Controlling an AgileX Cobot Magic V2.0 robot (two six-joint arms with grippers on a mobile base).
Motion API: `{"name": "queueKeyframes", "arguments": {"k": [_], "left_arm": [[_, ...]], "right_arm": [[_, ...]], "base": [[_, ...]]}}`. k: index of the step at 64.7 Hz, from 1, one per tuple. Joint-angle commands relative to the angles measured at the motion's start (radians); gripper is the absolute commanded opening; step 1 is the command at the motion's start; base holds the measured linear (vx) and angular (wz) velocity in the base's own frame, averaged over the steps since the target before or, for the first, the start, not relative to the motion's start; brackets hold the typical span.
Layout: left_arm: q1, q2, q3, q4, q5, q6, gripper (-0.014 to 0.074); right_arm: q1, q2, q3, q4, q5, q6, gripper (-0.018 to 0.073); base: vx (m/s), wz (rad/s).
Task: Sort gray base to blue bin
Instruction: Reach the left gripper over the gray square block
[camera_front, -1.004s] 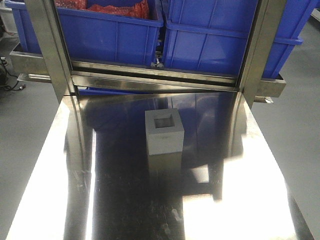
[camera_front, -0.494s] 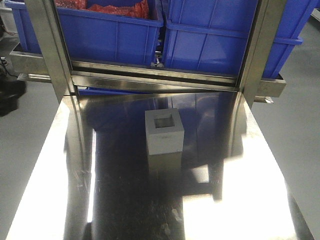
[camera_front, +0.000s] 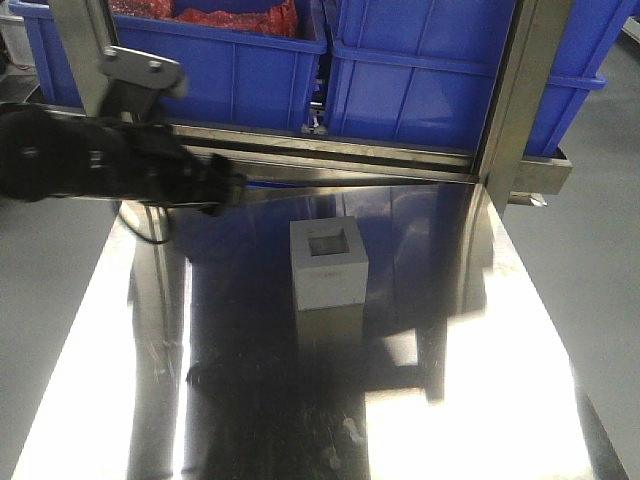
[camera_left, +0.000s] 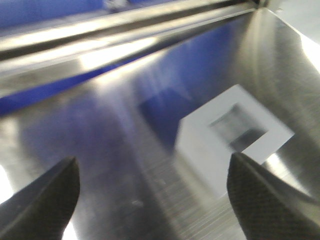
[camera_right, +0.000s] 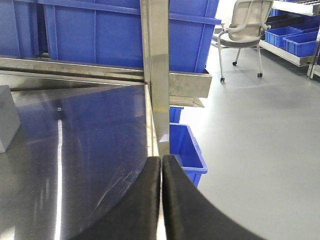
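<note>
The gray base (camera_front: 328, 265) stands on the steel table (camera_front: 450, 380), recess face up, near the middle. It also shows in the left wrist view (camera_left: 225, 137) and, cut off at the left edge, in the right wrist view (camera_right: 6, 117). Two blue bins stand on the rack behind: a left one (camera_front: 215, 75) with red material in it and a right one (camera_front: 450, 85). My left gripper (camera_left: 152, 200) is open and empty, left of the base and above the table; in the front view it (camera_front: 225, 190) is blurred. My right gripper (camera_right: 161, 200) is shut and empty at the table's right edge.
Two steel uprights (camera_front: 515, 100) and a cross rail (camera_front: 310, 155) stand between the table and the bins. A small blue bin (camera_right: 186, 150) sits on the floor right of the table. An office chair (camera_right: 245, 30) stands farther off.
My left arm has swung into the front view from the left and now reaches over the table's far left, toward the gray base. The base has not moved.
</note>
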Motion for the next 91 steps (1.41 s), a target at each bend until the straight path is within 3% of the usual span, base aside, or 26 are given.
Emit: {"name": "queueKeyframes", "arguments": {"k": [1,12,17,35,60,91], "left_arm": [[-0.032,0.052,-0.117,-0.016,-0.02,-0.092,0.0594],[-0.051,0.203,-0.276,-0.015,0.09,-0.288,0.0573],[-0.053,0.271,-0.346,-0.019,0.122,-0.314,0.0558],[-0.056,0.402,-0.454,-0.166,0.166,-0.309,0.0553],[-0.098,0.466,-0.453,-0.164,0.161,-0.292,0.0553],[-0.098,0.473,-0.453,-0.139,0.137,-0.292,0.0514]], "right_arm": [[-0.001,0.001,0.0,-0.005,-0.075,-0.009,-0.0005],[-0.001,0.001,0.0,-0.005,-0.075,-0.009,-0.0005],[-0.001,0.001,0.0,-0.005,-0.075,-0.009,-0.0005],[-0.001,0.001,0.0,-0.005,-0.075,-0.009,-0.0005],[-0.001,0.001,0.0,-0.005,-0.075,-0.009,-0.0005],[-0.001,0.001,0.0,-0.005,-0.075,-0.009,-0.0005]], "base": [[0.0,0.0],[0.0,0.0],[0.0,0.0],[0.0,0.0],[0.0,0.0],[0.0,0.0]]}}
